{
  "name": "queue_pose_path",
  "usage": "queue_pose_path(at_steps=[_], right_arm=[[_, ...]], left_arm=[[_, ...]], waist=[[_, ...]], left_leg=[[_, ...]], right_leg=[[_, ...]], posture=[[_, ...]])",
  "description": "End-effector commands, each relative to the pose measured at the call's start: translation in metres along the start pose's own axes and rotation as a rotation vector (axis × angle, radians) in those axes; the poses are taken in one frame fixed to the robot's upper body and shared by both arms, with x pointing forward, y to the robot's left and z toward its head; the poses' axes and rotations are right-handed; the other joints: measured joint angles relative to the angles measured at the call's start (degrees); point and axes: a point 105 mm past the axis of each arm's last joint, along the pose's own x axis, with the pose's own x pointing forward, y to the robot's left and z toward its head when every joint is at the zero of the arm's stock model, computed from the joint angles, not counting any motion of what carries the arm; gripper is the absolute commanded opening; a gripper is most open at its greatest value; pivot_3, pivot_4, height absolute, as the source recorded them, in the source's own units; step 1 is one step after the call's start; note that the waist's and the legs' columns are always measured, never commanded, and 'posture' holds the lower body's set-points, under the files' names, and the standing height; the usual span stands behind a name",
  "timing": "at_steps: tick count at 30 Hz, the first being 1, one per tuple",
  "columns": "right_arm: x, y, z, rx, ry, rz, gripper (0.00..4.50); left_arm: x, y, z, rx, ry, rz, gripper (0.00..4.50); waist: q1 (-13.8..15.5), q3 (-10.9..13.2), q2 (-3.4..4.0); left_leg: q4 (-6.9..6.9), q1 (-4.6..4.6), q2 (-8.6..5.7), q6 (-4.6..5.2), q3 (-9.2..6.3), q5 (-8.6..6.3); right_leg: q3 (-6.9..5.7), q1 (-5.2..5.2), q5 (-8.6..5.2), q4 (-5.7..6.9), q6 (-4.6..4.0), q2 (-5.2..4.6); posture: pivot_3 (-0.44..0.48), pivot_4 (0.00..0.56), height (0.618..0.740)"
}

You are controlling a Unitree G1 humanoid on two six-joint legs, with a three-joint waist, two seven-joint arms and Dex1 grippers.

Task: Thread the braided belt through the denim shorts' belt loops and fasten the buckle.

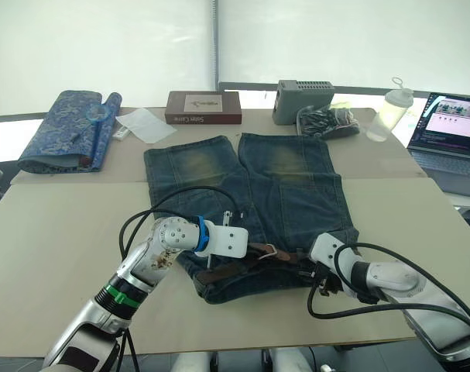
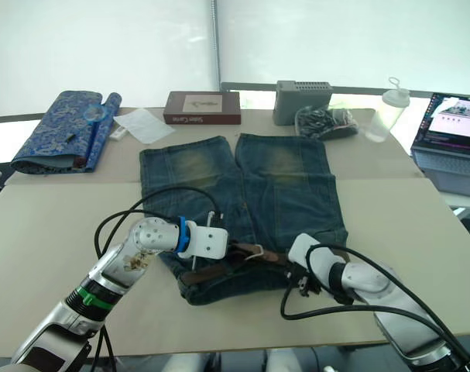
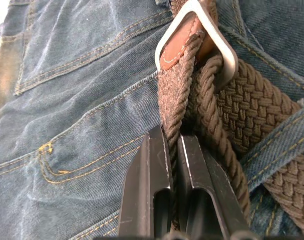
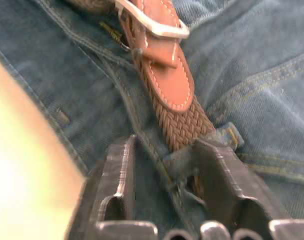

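Nearest me, my left end effector (image 3: 172,165) is pinched nearly closed on the braided belt (image 3: 242,105) just short of the buckle (image 3: 219,47). My right end effector (image 4: 164,172) stands open around a belt loop (image 4: 227,136) with the strap passing under it, gripping nothing. The denim shorts (image 1: 285,194) lie waistband-near on the worktop (image 1: 56,240). I judge fastening goes best by keeping the strap flat and feeding straight. Bare worktop lies left; laptop (image 1: 451,128) and bottle (image 1: 389,112) sit far right.
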Motion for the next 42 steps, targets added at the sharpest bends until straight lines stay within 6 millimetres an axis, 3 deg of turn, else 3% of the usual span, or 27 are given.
queue_pose_path(at_steps=[1,3,8,16,20,26,29,30,35,42], right_arm=[[0.005,-0.006,-0.004,-0.044,0.049,-0.01,0.59],[0.012,-0.005,-0.004,-0.075,0.062,-0.002,0.03],[0.025,0.011,0.009,-0.085,0.012,0.076,0.03],[0.029,0.045,0.055,-0.075,-0.175,0.253,0.03],[0.027,0.046,0.058,-0.066,-0.189,0.275,0.03],[0.029,0.031,0.065,-0.053,-0.222,0.2,0.03],[0.016,0.027,0.07,-0.012,-0.268,0.223,0.03],[0.01,0.028,0.072,0.005,-0.287,0.239,0.76],[-0.008,0.017,0.073,-0.011,-0.313,0.143,2.4],[-0.007,0.014,0.071,-0.124,-0.279,0.082,2.4]], left_arm=[[-0.004,0.003,0.005,-0.006,-0.018,0.017,0.0],[-0.006,0.003,0.001,-0.007,-0.006,0.019,0.0],[-0.009,0.005,-0.003,-0.005,0.012,0.031,0.0],[-0.033,-0.004,0.001,-0.132,-0.006,-0.032,0.0],[-0.038,-0.024,0.018,-0.235,-0.056,-0.162,0.0],[-0.039,-0.024,0.012,-0.251,-0.02,-0.168,0.0],[-0.038,-0.026,0.008,-0.249,-0.014,-0.16,0.0],[-0.038,-0.026,0.007,-0.249,-0.012,-0.157,0.0],[-0.036,-0.025,0.007,-0.253,-0.016,-0.143,0.0],[-0.033,-0.02,0.008,-0.265,-0.028,-0.123,0.0]], waist=[[-0.12,0.0,0.0],[-0.25,0.0,0.0],[-0.52,0.0,-0.03],[-1.28,0.0,-0.02],[-0.99,0.01,0.0],[-0.52,0.02,0.0],[-0.45,0.02,0.01],[-0.44,0.03,0.01],[-0.18,0.03,0.01],[-0.31,0.03,0.01]], left_leg=[[-0.01,0.04,0.02,0.0,0.0,0.0],[-0.02,0.11,0.03,0.0,0.0,0.0],[-0.06,0.26,0.07,-0.01,-0.01,0.0],[-0.23,0.43,0.26,-0.05,-0.03,-0.03],[-0.25,0.39,0.23,-0.08,-0.1,-0.05],[-0.17,0.4,0.15,-0.08,-0.09,-0.05],[-0.19,0.41,0.16,-0.08,-0.09,-0.05],[-0.2,0.4,0.16,-0.08,-0.09,-0.05],[-0.19,0.4,0.14,-0.09,-0.1,-0.06],[-0.19,0.4,0.13,-0.08,-0.09,-0.06]], right_leg=[[-0.01,0.04,-0.01,-0.01,0.0,0.01],[-0.02,0.1,-0.02,-0.03,0.01,0.03],[-0.02,0.25,-0.03,-0.07,0.01,0.06],[-0.04,0.3,-0.15,0.0,-0.2,0.23],[-0.1,0.28,-0.18,0.01,-0.22,0.19],[-0.09,0.35,-0.33,-0.04,0.14,0.11],[-0.08,0.31,-0.29,-0.02,0.03,0.13],[-0.08,0.31,-0.19,-0.02,-0.13,0.13],[-0.09,0.36,-0.2,-0.05,-0.11,0.08],[-0.09,0.36,-0.3,-0.04,0.05,0.07]], posture=[[0.0,0.15,0.74],[0.0,0.15,0.74],[0.0,0.15,0.74],[0.0,0.15,0.74],[0.0,0.15,0.74],[0.0,0.15,0.74],[0.0,0.15,0.74],[0.0,0.15,0.74],[0.0,0.15,0.74],[0.0,0.15,0.74]])
